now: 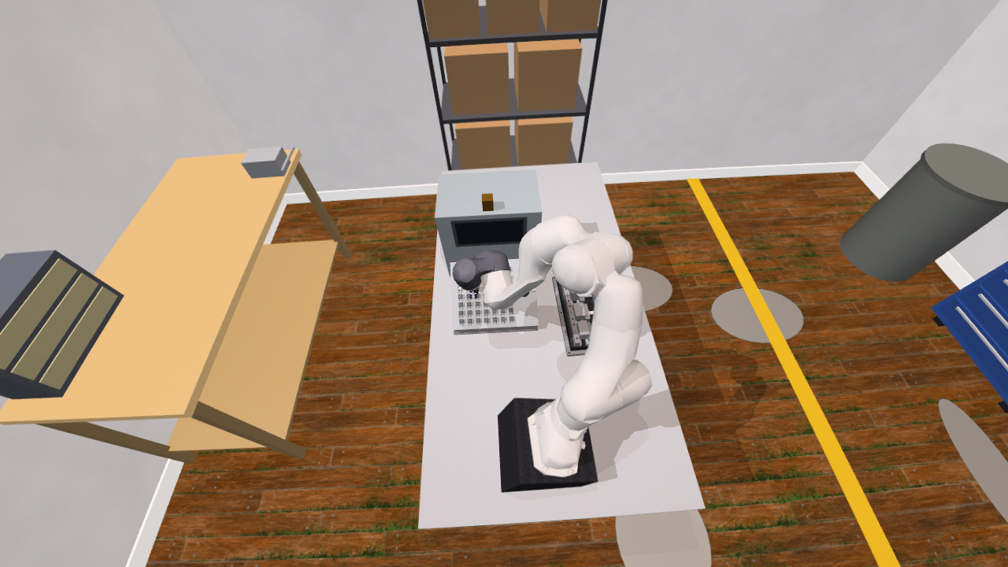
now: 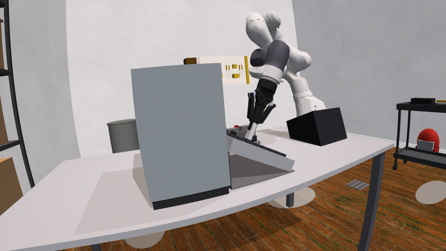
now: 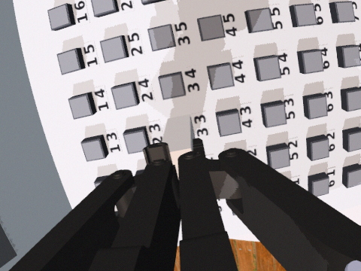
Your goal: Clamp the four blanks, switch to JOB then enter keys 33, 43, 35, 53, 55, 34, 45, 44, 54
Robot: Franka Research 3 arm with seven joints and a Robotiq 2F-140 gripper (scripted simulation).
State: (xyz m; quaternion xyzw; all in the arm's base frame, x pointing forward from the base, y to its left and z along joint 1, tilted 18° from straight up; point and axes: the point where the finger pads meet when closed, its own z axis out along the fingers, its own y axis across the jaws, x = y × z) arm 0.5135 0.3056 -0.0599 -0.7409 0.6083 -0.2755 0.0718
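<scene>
My gripper (image 2: 250, 136) (image 3: 183, 135) is shut, its pale fingertips down at the keypad (image 1: 527, 321) (image 3: 47, 88) (image 2: 264, 156). In the wrist view the tips cover key 33, beside its printed name; whether they touch or press it is hidden. Key 34 (image 3: 172, 86), key 43 (image 3: 229, 123), key 44 (image 3: 221, 76), key 35 (image 3: 162, 38), key 45 (image 3: 211, 28), key 53 (image 3: 274, 114), key 54 (image 3: 268, 68) and key 55 (image 3: 259, 19) look grey and unlit. The cabinet lamp (image 1: 487, 202) (image 2: 190, 60) looks dull amber. The vise stations (image 1: 579, 310) are partly hidden by the arm; blanks and lenses cannot be made out.
The cabinet (image 1: 450, 204) (image 2: 181, 124) stands behind the keypad, its screen (image 1: 490, 231) dark. The arm reaches over the vise fixture on the right. A small red part (image 2: 236, 126) shows beyond the keypad in the exterior view.
</scene>
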